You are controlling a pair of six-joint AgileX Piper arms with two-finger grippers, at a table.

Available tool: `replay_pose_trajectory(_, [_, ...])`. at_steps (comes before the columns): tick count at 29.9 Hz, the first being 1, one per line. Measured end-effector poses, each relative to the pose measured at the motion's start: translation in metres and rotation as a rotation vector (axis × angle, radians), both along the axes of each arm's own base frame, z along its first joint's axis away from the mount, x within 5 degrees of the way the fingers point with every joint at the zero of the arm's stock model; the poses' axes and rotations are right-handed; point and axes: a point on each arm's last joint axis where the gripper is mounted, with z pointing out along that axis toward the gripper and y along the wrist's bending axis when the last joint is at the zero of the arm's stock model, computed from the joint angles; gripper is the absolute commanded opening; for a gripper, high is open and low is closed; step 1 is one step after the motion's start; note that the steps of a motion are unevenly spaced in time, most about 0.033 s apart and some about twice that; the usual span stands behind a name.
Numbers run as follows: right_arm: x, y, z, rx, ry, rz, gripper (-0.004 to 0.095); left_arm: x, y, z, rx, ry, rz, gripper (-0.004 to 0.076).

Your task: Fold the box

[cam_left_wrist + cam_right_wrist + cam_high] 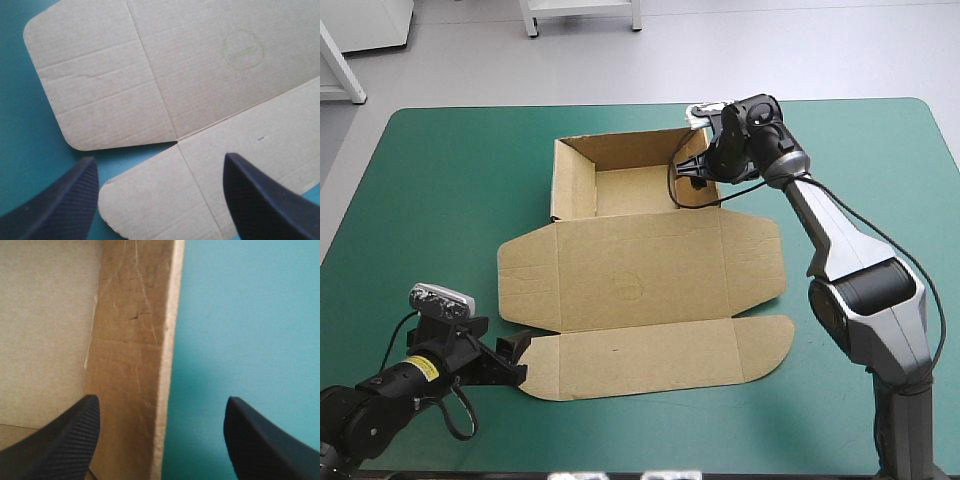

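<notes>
**Box stands as an open tray, lid flat toward the robot**

The box [640,270] sits about mid-table on the teal-green cover [440,200]. Its far part is a shallow brown tray, open upward, with walls raised at the left, far and right sides. The tray's long sides run parallel to the table's far edge. From the tray's near side the lid lies flat, reaching toward the robot. It has a wide panel with a faint ring mark [243,48], a round-cornered flap at each side, and a long front flap nearest the robot. The whole sheet therefore stretches from far to near, tray end away.

The left gripper [160,158] is low at the front flap's left corner. Its black fingers are spread wide and hold nothing. That rounded corner lies between them, with one finger over the cover and the other over the board.

The right gripper [162,399] hangs over the tray's right wall, also spread wide and gripping nothing. The wall's top edge runs between its fingers, one on the tray's side and the other on the cover's side.
</notes>
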Motion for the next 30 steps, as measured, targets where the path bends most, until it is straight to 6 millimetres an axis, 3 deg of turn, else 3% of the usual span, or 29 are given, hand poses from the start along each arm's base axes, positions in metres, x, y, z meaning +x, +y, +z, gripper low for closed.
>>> replay_pose_trajectory(5, [0.002,0.005,-0.01,0.026,0.033,0.011,0.0657,0.0,0.0,0.0,0.0,0.0,0.0,0.0504])
replay_pose_trajectory(8, [0.002,0.005,-0.011,0.03,0.037,0.013,0.0583,0.0,0.0,0.0,0.0,0.0,0.0,0.0504])
replay_pose_trajectory(12, [0.002,0.005,-0.011,0.03,0.037,0.014,0.0296,0.0,0.0,0.0,0.0,0.0,0.0,0.0504])
replay_pose_trajectory(14, [0.002,0.005,-0.011,0.026,0.039,0.018,0.0099,0.0,0.0,0.0,0.0,0.0,0.0,0.0504])
replay_pose_trajectory(16, [0.002,0.005,-0.012,0.018,0.043,0.033,-0.0017,0.0,0.0,0.0,0.0,0.0,0.0,0.0503])
replay_pose_trajectory(30, [0.005,-0.009,-0.012,-0.049,0.046,0.036,-0.0013,0.0,0.0,0.0,0.001,0.005,-0.001,0.0496])
